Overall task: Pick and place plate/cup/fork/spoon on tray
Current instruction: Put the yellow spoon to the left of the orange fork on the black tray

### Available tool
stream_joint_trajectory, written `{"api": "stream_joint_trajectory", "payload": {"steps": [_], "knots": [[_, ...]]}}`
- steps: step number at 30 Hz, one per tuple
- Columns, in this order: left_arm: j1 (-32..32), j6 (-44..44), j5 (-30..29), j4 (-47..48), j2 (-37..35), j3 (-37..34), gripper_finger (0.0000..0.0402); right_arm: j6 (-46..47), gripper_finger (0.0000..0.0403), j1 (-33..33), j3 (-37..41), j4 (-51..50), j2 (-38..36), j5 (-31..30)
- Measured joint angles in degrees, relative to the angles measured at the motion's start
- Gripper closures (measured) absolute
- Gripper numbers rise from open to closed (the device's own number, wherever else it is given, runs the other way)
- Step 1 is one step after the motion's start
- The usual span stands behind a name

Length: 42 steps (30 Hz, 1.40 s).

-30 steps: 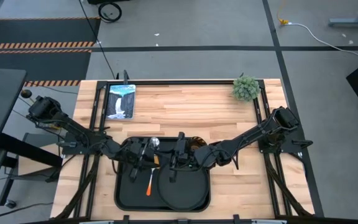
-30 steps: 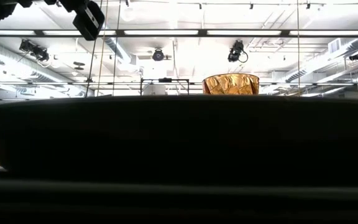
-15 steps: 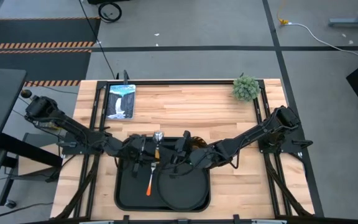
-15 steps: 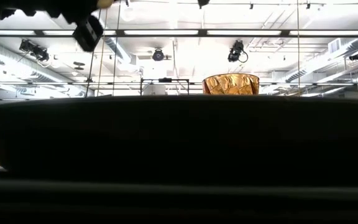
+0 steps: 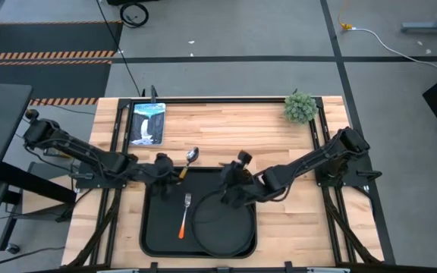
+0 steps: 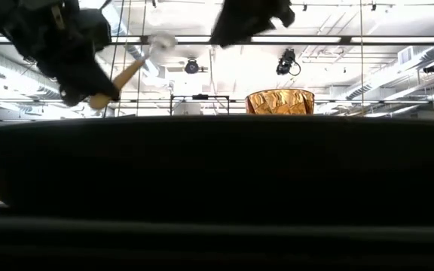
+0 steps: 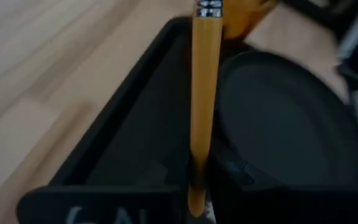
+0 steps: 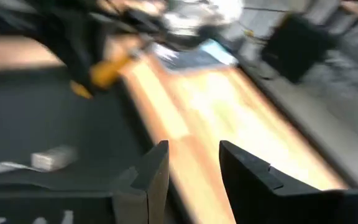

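Nearest, at the frame's lower middle, one tray (image 5: pixel 152 235) holds one plate (image 5: pixel 222 231) on its right half and one fork (image 5: pixel 183 215) on its left. Beyond, the right gripper (image 5: pixel 232 199) hovers over the plate's far rim, fingers (image 8: pixel 151 177) parted, empty. Leftward, the left gripper (image 5: pixel 174 173) pinches one spoon (image 5: pixel 189 158) by its handle above the tray's far edge. One cup (image 6: pixel 279 102) stands behind. Farther up the tabletop (image 5: pixel 226 133) sit one picture card (image 5: pixel 147 123) and one plant (image 5: pixel 300 107).

In the tray (image 5: pixel 152 227) the fork (image 5: pixel 184 215) lies left of the plate (image 5: pixel 222 231), the cup (image 6: pixel 279 102) behind.
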<state>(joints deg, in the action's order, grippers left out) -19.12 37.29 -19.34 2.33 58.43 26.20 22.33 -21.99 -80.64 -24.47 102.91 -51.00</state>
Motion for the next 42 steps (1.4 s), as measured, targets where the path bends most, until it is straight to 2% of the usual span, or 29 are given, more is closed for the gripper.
{"api": "stream_joint_trajectory", "payload": {"steps": [3, 7, 12, 20, 25, 28, 35, 42], "knots": [[0.7, 5.5, 1.3, 4.8, 0.0, 0.0, 0.036, -1.2, 0.0256, 1.0, 0.0, -5.5, 0.0, -0.8], [0.3, 13.8, 2.2, 11.6, 0.0, 0.0, 0.036, -5.1, 0.0268, 2.3, 3.9, -6.1, -0.6, -4.6], [-1.3, 23.2, 1.4, 19.6, 0.0, 0.0, 0.036, -6.9, 0.0293, 5.3, 11.7, -3.2, -5.6, 0.2], [-7.0, 35.2, 0.6, 21.8, 0.0, 0.5, 0.036, -14.9, 0.0336, 4.6, 25.1, 11.7, -23.0, 10.0], [-11.9, 43.1, 0.7, 28.1, 2.3, 5.3, 0.036, -14.4, 0.0352, 2.7, 31.3, 14.2, -34.3, 10.9], [-14.8, 48.1, 0.5, 32.4, 6.1, 9.9, 0.036, -13.6, 0.0358, 1.6, 34.2, 14.1, -40.3, 11.5], [-19.6, 58.9, 0.6, 42.1, 16.3, 20.3, 0.036, -20.3, 0.0375, 3.5, 42.7, 20.0, -54.2, 26.9], [-20.8, 67.0, 4.9, 46.7, 24.9, 28.0, 0.036, -23.9, 0.0398, 7.1, 50.3, 27.0, -61.6, 43.2]]}}
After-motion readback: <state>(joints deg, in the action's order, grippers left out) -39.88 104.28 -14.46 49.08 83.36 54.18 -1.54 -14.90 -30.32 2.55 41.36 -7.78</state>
